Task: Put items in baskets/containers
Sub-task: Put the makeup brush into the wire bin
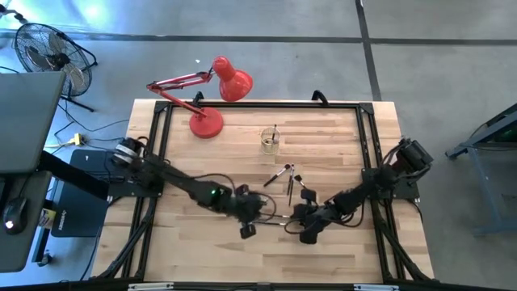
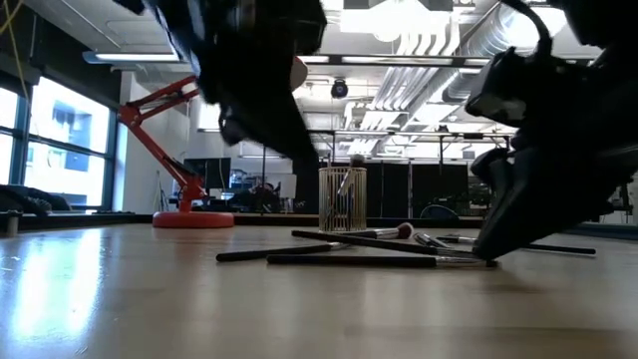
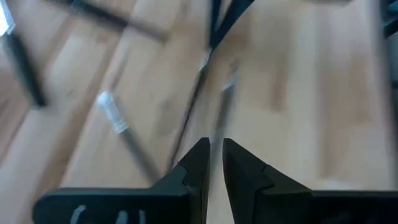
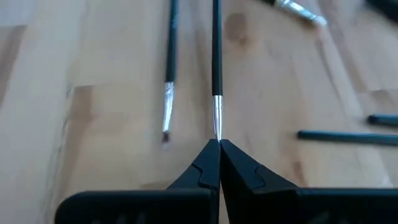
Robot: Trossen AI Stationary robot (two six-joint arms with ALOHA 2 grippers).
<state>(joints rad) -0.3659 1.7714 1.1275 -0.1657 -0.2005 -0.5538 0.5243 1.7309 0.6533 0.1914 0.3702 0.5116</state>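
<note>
- Light butcher-block wooden table (image 1: 194,250) on a grey concrete floor, with a black frame round its edges and an office full of ceiling ducts visible behind it in the low view.
- Plenty of bare wood along the front and left of the table; the far left corner is taken up by a red desk lamp (image 1: 212,97) with its round base on the wood.
- The small gold wire cup with upright bars stands upright mid-table toward the far edge, one brush already standing in it.
- The thin dark-handled brushes (image 1: 283,175) lie loose just in front of the cup, and a few more sit between the two arms.
- Left hand (image 1: 246,229) is raised above the table near the centre front; its wrist view shows the fingers (image 3: 198,163) narrowly apart with a thin brush handle running up between them, though blur means I can't tell if it's really gripped.
- Right hand (image 1: 308,234) sits just beside it, pinched shut on the metal ferrule end of a long black brush (image 4: 216,62), only clear in the right wrist view.
- Low view alone shows both arms looming right over the brush pile.
</note>
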